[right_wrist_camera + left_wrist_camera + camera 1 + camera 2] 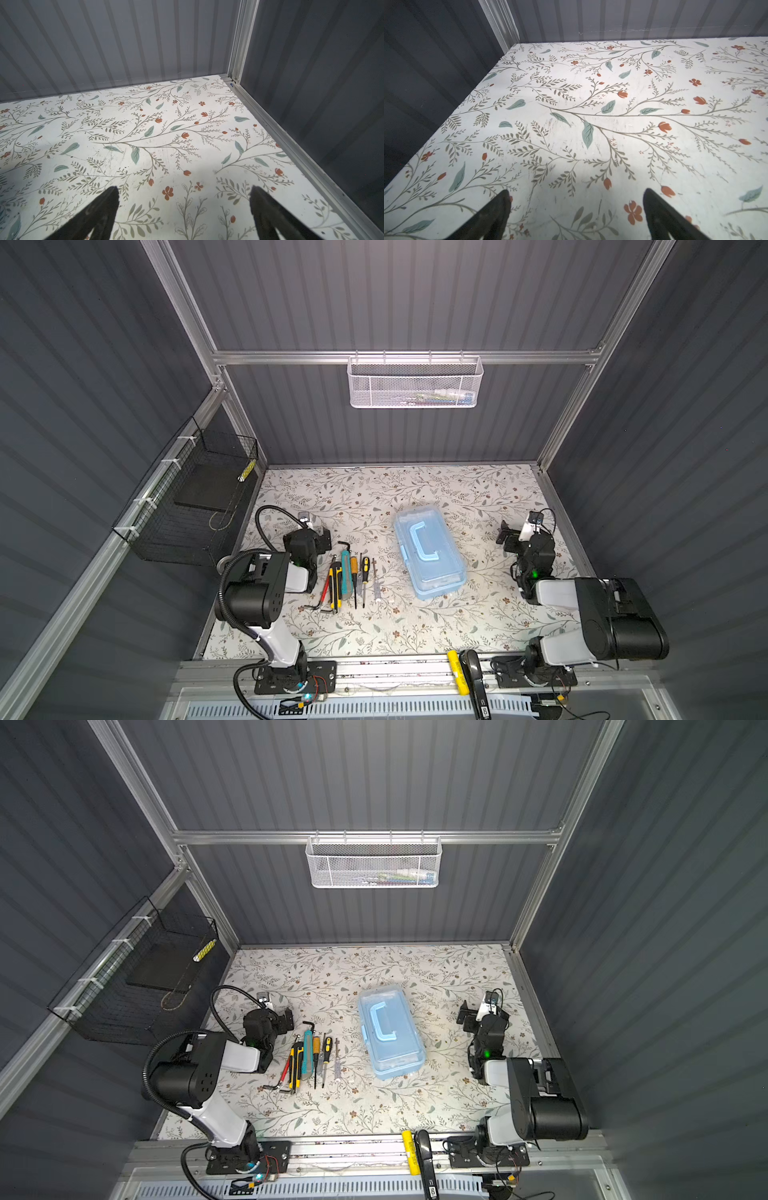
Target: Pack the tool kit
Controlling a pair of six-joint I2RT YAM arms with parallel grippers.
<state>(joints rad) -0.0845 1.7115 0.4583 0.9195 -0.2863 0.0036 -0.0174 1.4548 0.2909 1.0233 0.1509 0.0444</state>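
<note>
**Mia:** Are the two tools open or shut?

**Ben:** Both are wide apart. The left tool [576,191] has only the flowery surface [591,124] between its black fingers [496,214]. It holds nothing. The right tool [183,187] looks just the same and holds nothing too. I can't tell if either one touches the surface.

**Mia:** Where is the blue box [440,572]?

**Ben:** It sits in the middle of the surface, a bit crooked, between the two arms. Both tools are well away from it. Its clear lid [415,516] is down and the blue handle [424,545] lies flat on top. I can see something pale through the lid, but I can't tell what it is.

**Mia:** And the things that go in it?

**Ben:** They lie in a row on the surface, between the left arm and the box. There is a green-blue knife [345,578], a yellow and black knife [336,589], two screwdrivers [365,568] and a bent key [344,544] at the far end.

**Mia:** Any baskets?

**Ben:** A white basket [374,383] hangs on the back wall. It has some coloured bits in it, too small to make out. A black basket [166,531] hangs on the left wall with a flat dark pad [208,489] inside.
</note>
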